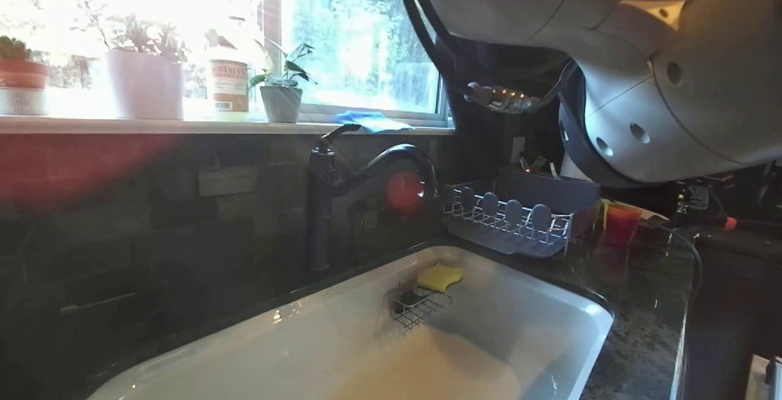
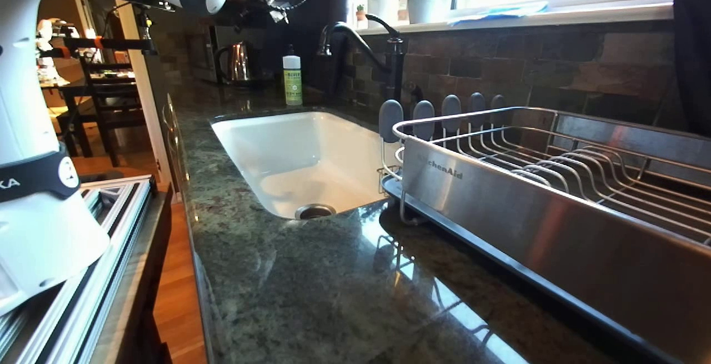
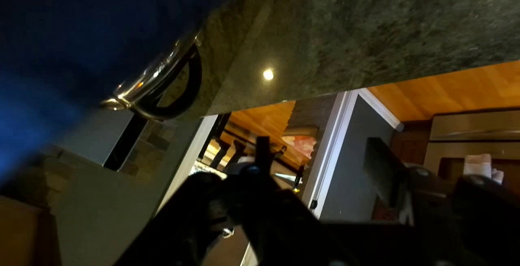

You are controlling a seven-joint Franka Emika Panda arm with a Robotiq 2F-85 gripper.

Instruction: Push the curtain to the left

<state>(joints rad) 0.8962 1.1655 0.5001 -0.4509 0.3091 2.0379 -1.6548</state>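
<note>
The curtain [image 2: 329, 25], a very dark navy drape, hangs at the window's left side in an exterior view. In the wrist view the curtain [image 3: 73, 34] fills the upper left as blurred dark blue fabric close to the camera. My gripper [image 3: 319, 142] is open, with nothing between its fingers. In an exterior view the dark gripper [image 2: 275, 13] hangs high over the far counter, beside the curtain's left edge, and is hard to make out. Whether it touches the fabric I cannot tell. The gripper is out of view in the exterior view with the arm [image 1: 611, 82] overhead.
A black faucet [image 2: 394, 58], soap bottle [image 2: 293, 80] and metal kettle [image 2: 239, 61] stand near the curtain. The white sink [image 2: 261, 130] lies before them. A dish rack [image 2: 500, 203] stands nearer. Potted plants [image 1: 281, 104] line the sill. Another dark curtain [image 2: 694, 47] hangs at the window's right.
</note>
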